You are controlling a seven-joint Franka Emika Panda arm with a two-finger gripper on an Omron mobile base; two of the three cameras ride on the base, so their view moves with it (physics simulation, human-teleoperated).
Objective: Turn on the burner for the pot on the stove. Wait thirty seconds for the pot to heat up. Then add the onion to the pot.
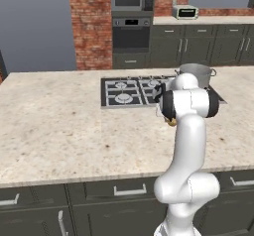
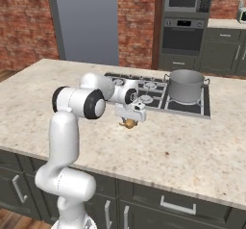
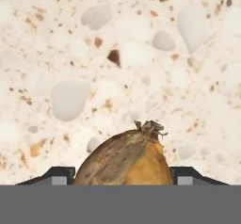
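Note:
The golden-brown onion (image 3: 124,157) lies on the speckled stone counter, just in front of the stove (image 2: 154,89). My gripper (image 3: 124,175) points down over the onion (image 2: 129,123), one dark fingertip (image 3: 59,175) on each side and close against it. The jaws are partly drawn in around the bulb, which still rests on the counter. From the left base view a sliver of the onion (image 1: 171,123) peeks out beside my forearm. The grey steel pot (image 2: 186,84) stands on the right side of the stove (image 1: 124,91), also seen as the pot (image 1: 197,73) behind my arm. The burner under it is hidden by the pot.
The island counter (image 2: 192,151) stretches wide on every side of the stove. Bare counter runs along the stove's front edge (image 2: 144,108). A wall oven and microwave (image 1: 130,19) stand in the far brick wall, with dark cabinets and a toaster (image 1: 185,12) beside them.

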